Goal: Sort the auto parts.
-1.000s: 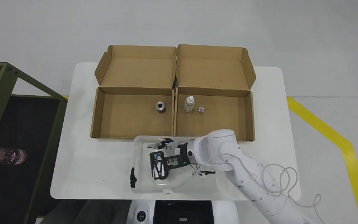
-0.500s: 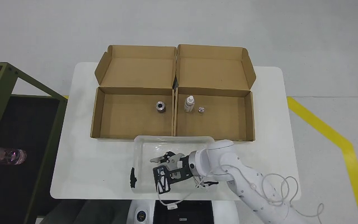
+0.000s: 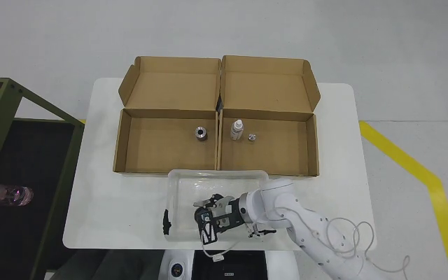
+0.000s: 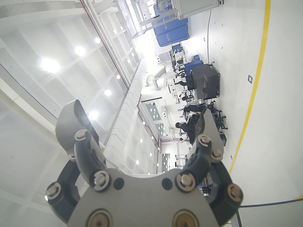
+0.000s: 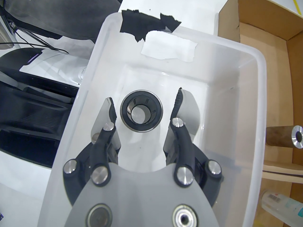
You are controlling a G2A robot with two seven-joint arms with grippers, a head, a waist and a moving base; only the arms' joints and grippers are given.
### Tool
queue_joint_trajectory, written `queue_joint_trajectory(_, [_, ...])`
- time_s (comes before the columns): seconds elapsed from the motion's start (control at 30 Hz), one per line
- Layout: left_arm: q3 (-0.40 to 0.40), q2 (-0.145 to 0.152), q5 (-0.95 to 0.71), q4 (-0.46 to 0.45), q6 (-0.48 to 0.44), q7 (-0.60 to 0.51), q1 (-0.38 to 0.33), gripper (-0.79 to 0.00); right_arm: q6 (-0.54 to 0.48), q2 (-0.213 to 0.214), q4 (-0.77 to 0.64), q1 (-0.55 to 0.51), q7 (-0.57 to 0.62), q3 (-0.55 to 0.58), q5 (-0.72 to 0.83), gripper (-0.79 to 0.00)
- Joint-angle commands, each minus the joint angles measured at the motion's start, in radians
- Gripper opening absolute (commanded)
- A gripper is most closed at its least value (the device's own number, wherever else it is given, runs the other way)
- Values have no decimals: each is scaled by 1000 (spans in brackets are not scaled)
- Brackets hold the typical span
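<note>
In the right wrist view a black and metal ring-shaped part [image 5: 141, 111] lies on the floor of a clear plastic bin [image 5: 259, 109]. My right gripper [image 5: 144, 103] is open, one finger on each side of the ring, neither touching it. From above, the same gripper [image 3: 208, 218] sits low in the bin's [image 3: 217, 172] front left part. A metal cylinder [image 3: 200, 132] lies in the left cardboard box [image 3: 140, 143]. A white bottle [image 3: 238, 129] and a small metal part [image 3: 253, 137] are in the right box [image 3: 287, 143]. My left gripper [image 4: 137, 114] is open, holds nothing and points out across the room, tilted a little upward.
Both cardboard boxes stand side by side behind the bin with their lids folded back. Black tape [image 5: 142, 25] and a white label [image 5: 169, 48] are stuck on the bin's end wall. A dark green rack [image 3: 21, 133] stands left of the table.
My right gripper has moved inside the bin toward the table's front edge and now straddles the ring. The parts in the boxes have not moved.
</note>
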Motion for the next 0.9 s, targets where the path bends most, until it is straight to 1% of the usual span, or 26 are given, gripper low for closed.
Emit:
queue_joint_trajectory(0.0, [0,0,0,0,0,0,0,0,0,1,10,3,-6,-2,-2,-332])
queue_joint_trajectory(0.17, [0,0,0,0,0,0,0,0,8,1,40,17,-24,-15,-9,-326])
queue_joint_trajectory(0.5, [0,0,0,0,0,0,0,0,28,-15,123,73,-56,-76,-14,-342])
queue_joint_trajectory(0.6, [0,0,0,0,0,0,0,0,35,-19,143,86,-70,-88,-8,-360])
queue_joint_trajectory(0.67, [0,0,0,0,0,0,0,0,42,-21,152,92,-80,-93,-7,-394])
queue_joint_trajectory(0.73, [0,0,0,0,0,0,0,0,44,-22,161,96,-89,-98,-6,-403])
queue_joint_trajectory(0.87, [0,0,0,0,0,0,0,0,38,-23,174,105,-114,-105,0,-526])
